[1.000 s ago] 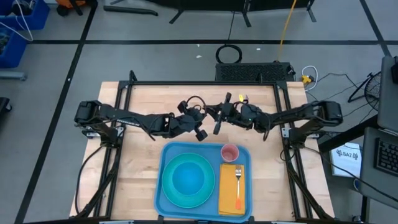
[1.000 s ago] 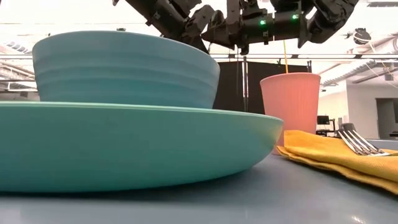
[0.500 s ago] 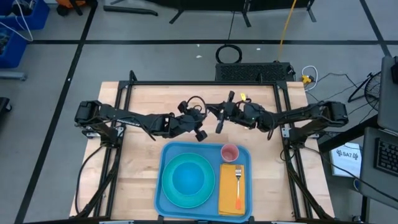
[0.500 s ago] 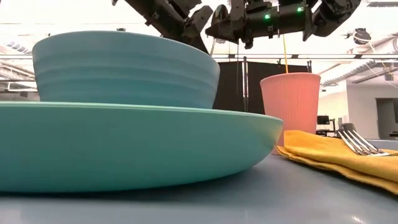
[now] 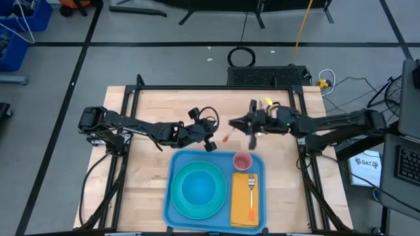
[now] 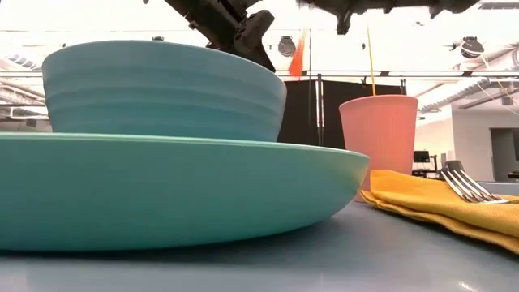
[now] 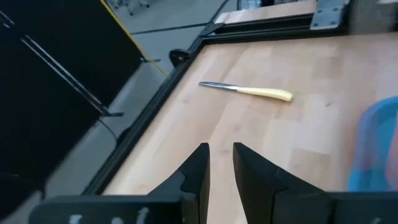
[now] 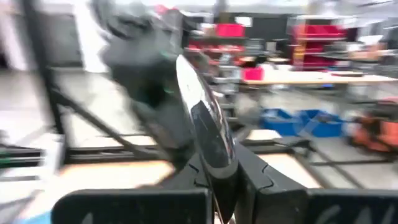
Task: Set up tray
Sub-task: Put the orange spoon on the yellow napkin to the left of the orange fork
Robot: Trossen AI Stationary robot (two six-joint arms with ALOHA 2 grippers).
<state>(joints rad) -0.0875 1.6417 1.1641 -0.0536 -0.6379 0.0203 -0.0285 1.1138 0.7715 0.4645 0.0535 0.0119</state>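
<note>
A grey concrete floor (image 5: 164,62) crossed by dark lines surrounds the wooden table (image 5: 157,105). A blue bin (image 5: 23,19) sits at the far left, a coiled black cable (image 5: 241,56) lies behind the table, and a yellow cord (image 5: 303,23) runs across the floor. Level across the table, a black curtain panel (image 6: 312,109) stands before bright white ceiling beams (image 6: 454,93)

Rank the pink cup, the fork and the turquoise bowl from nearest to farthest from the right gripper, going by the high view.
Measured from the right gripper, which hangs over the table just beyond the tray:
1. Pink cup, in the tray's far right corner.
2. Fork, on the orange napkin along the tray's right side.
3. Turquoise bowl, on the plate in the tray's left part; close to the fork's distance.
</note>
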